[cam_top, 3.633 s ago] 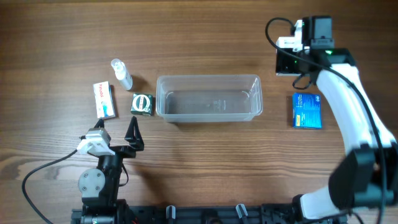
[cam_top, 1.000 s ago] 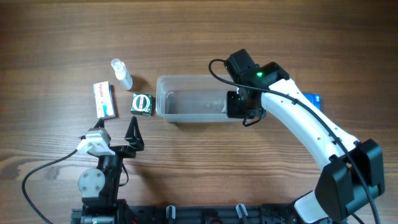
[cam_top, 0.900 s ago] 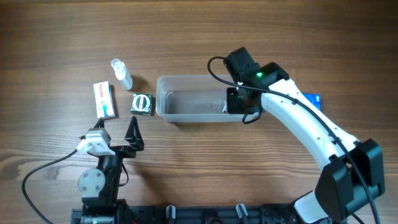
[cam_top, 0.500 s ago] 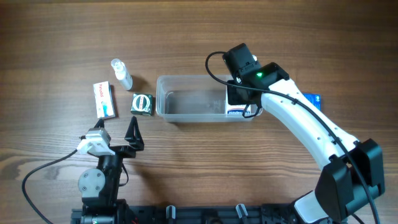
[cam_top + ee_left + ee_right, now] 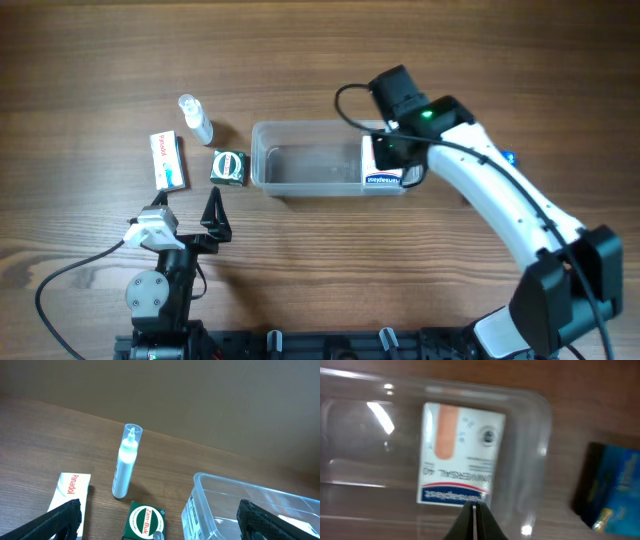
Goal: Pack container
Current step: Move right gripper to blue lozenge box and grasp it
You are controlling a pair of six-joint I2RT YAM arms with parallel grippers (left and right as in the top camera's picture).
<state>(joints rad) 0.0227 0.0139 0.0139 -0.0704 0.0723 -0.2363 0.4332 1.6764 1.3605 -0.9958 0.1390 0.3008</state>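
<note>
Clear rectangular plastic container (image 5: 300, 165); white plaster box (image 5: 460, 457) flat in its right end.
Right gripper (image 5: 472, 507) over box, fingers together; left gripper (image 5: 213, 210) fingers apart.

The table (image 5: 100, 60) is brown wood, matt, with fine streaky grain. The container (image 5: 310, 124) is clear, colourless plastic, smooth and glossy (bright glints sit on its walls). The white box (image 5: 460, 455) lying in it looks like printed card. The bottle (image 5: 124, 467) is smooth white plastic under a clear plastic cap.
</note>
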